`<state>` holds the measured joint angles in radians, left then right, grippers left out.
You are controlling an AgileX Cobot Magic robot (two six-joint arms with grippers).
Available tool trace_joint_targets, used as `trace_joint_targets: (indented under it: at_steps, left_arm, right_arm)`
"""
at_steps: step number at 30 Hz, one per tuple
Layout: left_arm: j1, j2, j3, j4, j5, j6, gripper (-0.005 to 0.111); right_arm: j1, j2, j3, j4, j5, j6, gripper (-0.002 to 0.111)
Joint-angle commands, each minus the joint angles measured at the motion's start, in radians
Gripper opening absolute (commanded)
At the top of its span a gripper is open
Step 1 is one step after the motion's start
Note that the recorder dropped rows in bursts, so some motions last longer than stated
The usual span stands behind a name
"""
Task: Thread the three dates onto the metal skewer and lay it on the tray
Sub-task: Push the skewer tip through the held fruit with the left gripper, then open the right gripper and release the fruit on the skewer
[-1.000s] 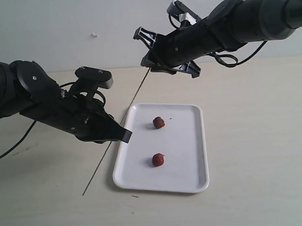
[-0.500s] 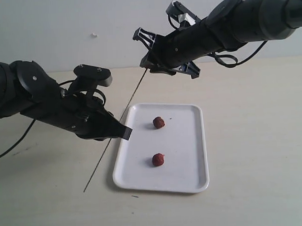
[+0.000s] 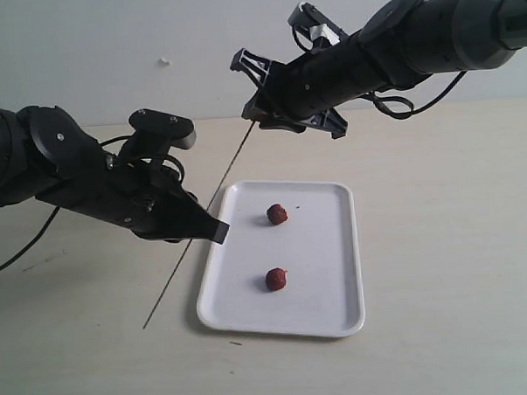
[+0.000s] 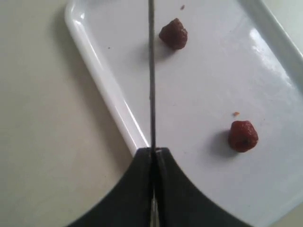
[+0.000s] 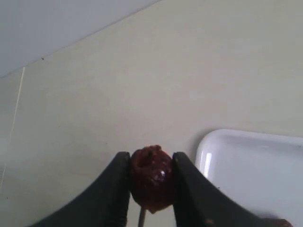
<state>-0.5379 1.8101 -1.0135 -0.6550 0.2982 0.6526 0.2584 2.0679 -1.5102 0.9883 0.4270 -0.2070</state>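
The thin metal skewer (image 3: 236,168) slants up from near the table to my right gripper (image 3: 260,110). My left gripper (image 3: 214,229) is shut on its lower part beside the tray's left rim; in the left wrist view the skewer (image 4: 152,71) runs out from the shut fingertips (image 4: 152,152). My right gripper (image 5: 151,176) is shut on one dark red date (image 5: 151,178), and the skewer's end (image 5: 141,218) enters it from below. In the exterior view that date is hidden by the fingers. Two dates (image 3: 277,214) (image 3: 276,279) lie loose on the white tray (image 3: 322,247).
The tray sits on a beige table (image 3: 440,242) in front of a pale wall (image 3: 109,55). Both black arms hang above the table, the left one's cable trailing off to the left. The left wrist view shows both loose dates (image 4: 173,34) (image 4: 243,136) on the tray (image 4: 203,85).
The left gripper and the skewer's lower end have risen slightly. The right gripper with the date has edged a little to the left.
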Motion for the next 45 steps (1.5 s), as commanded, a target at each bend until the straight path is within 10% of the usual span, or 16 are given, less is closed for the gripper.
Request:
trace_joint_targets:
  at_steps: [1,29,45]
  left_arm:
    - [-0.001,0.001,0.002,-0.010,-0.062,0.047,0.000]
    - [-0.001,0.017,-0.080,-0.036,-0.226,0.093,0.000]
    - [-0.003,0.080,-0.103,-0.038,-0.243,0.095,0.000]
  right_arm:
    - [-0.002,-0.010,-0.007,0.007,0.019,-0.026,0.030]
    - [-0.002,-0.010,-0.007,0.007,0.023,-0.041,0.030]
    - [-0.002,-0.010,-0.007,0.129,0.040,-0.167,0.049]
